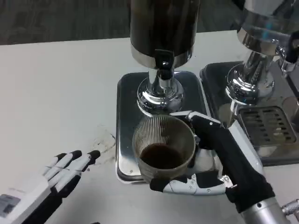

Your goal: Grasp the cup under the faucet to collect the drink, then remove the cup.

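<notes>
- Gripping the ribbed metal cup (163, 149), the right hand (219, 163) wraps the cup from its right side, with fingers (184, 185) curled across the near wall and another finger (198, 119) reaching around the far right of the rim.
- The cup is held upright above the near part of the steel drip tray (125, 121), near the centre of the scene, and holds a dark liquid in its bottom.
- The cup is just nearer than the faucet (163, 63) of the dark-bodied drink dispenser (163, 28); whether the rim lies directly beneath the spout cannot be told from this angle.
- The dispenser rises on a polished chrome pedestal (160, 95) that stands on the far half of the same tray.
- The right forearm (261, 212) enters from the lower right corner, and its black-covered wrist slopes up toward the cup.
- The left hand (51, 179) hovers low over the near left of the white worktop (56, 93), palm down, well apart from the cup.
- The left hand's fingers (74, 161) lie extended and slightly spread, pointing toward the tray, and hold nothing.
- A second chrome dispenser (259, 51) stands at the far right on its own tray (280, 154), which carries a slotted grille (266, 126).
- The two trays lie side by side with a narrow strip of worktop between them.
</notes>
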